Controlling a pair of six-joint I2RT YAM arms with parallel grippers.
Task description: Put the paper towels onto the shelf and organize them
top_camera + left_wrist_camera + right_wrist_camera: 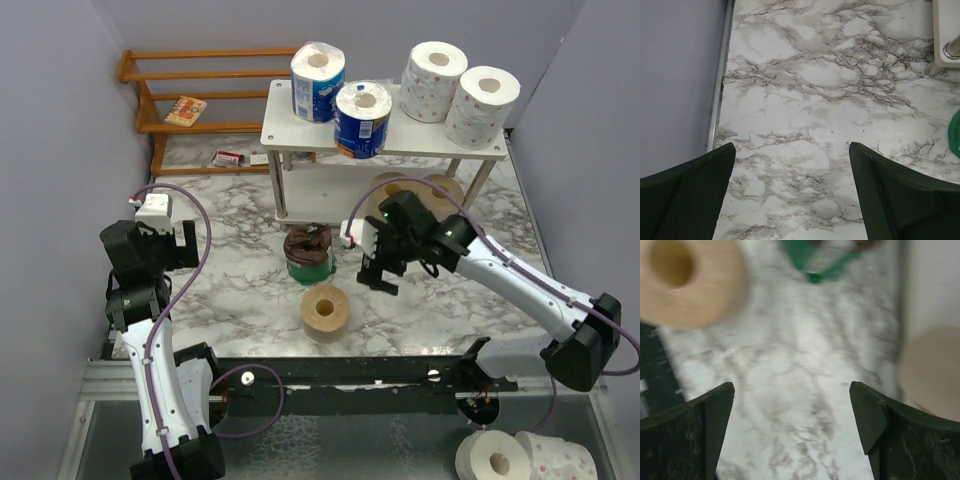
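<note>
The shelf (400, 140) stands at the back. Its top tier carries two blue-wrapped paper towels (318, 80) (362, 118) and two white ones (433, 80) (482, 105). Two tan rolls (443, 190) sit on the lower tier. A dark brown roll with a green band (308, 257) stands at the shelf's front left. A tan roll (326, 312) (685, 275) lies on the marble in front of it. My right gripper (378, 278) (792, 430) hangs open and holds nothing, between the brown roll and the shelf's tan rolls (932, 370). My left gripper (160, 240) (792, 192) is open over bare marble at the left.
An orange slatted rack (200, 72) stands at the back left with a small box (186, 110) on it. A red packet (228, 158) lies beside it. Two white rolls (495, 460) sit below the table's near right edge. A shelf leg (952, 50) is near my left gripper, and a wall (675, 75) on its left.
</note>
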